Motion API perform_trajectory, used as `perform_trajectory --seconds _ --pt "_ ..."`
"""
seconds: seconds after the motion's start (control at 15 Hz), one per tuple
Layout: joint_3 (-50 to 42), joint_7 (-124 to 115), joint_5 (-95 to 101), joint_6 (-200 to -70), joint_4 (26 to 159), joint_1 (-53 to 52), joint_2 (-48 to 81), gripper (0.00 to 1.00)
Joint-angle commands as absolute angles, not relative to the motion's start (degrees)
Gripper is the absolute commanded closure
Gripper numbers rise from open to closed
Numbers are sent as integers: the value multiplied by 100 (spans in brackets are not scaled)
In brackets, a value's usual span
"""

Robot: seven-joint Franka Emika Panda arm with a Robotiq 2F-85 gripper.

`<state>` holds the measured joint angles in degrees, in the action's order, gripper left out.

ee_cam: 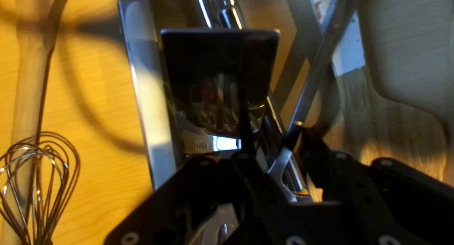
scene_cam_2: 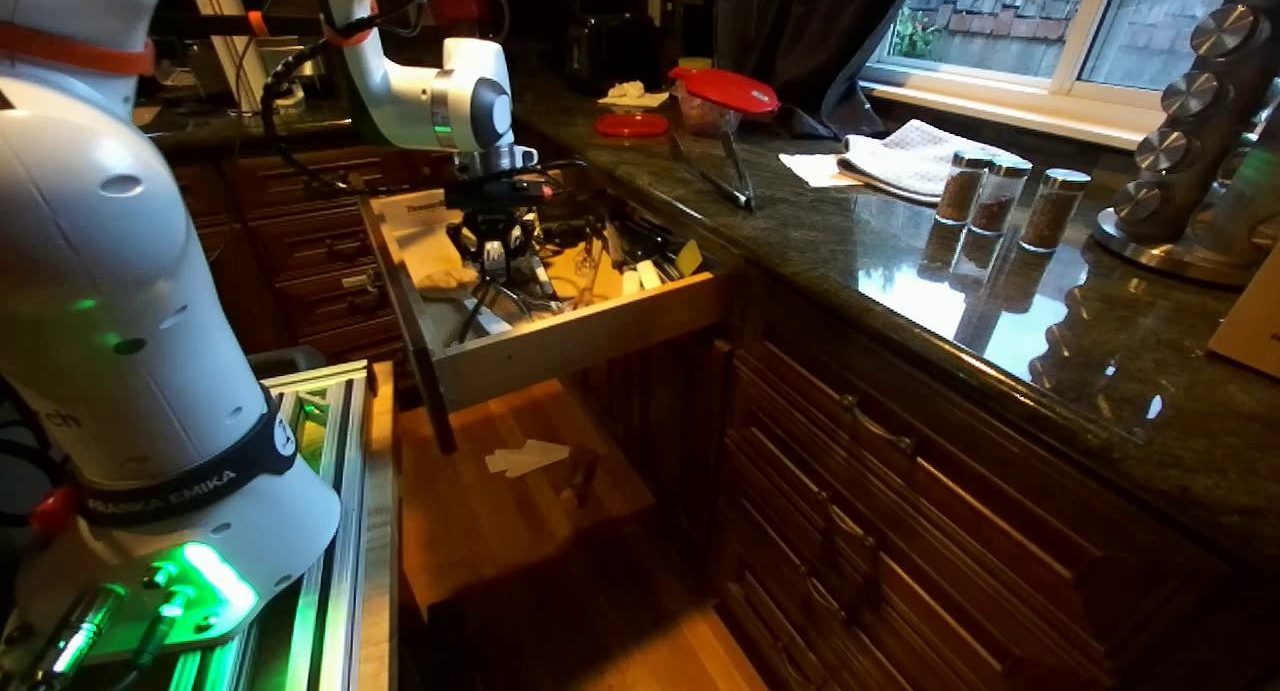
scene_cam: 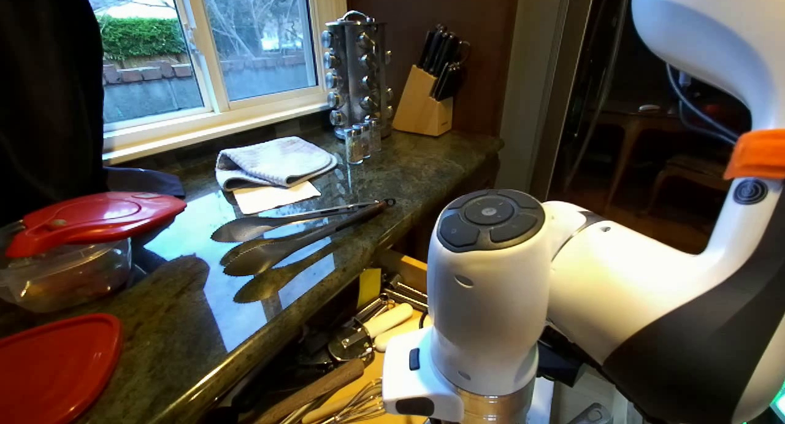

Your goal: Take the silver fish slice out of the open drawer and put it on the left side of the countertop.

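Observation:
The open drawer is light wood and full of utensils. The dark stone countertop runs beside it; it also shows in an exterior view. My gripper points down inside the drawer with its fingers apart. It also shows in an exterior view. A polished rectangular blade, which looks like the fish slice's, lies just beyond the fingers in the wrist view. A silver shaft passes diagonally between the fingers. The fingers hide where it leads, so I cannot tell whether shaft and blade are one tool.
A whisk and a wooden handle lie left in the wrist view. Tongs, a red-lidded container, a red lid, a folded cloth, spice jars and a knife block stand on the countertop.

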<state>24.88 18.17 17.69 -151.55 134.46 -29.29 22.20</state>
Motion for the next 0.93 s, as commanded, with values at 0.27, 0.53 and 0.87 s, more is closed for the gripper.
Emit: perform_trajectory --seconds 0.27,0.53,0.87 --pt "2469 1728 1892 -15192 13128 -3042 2719 67" --pt "2453 1727 1906 -15128 12976 -3122 2847 89" --pt "2685 1753 1661 -15120 13343 -2946 2219 97"
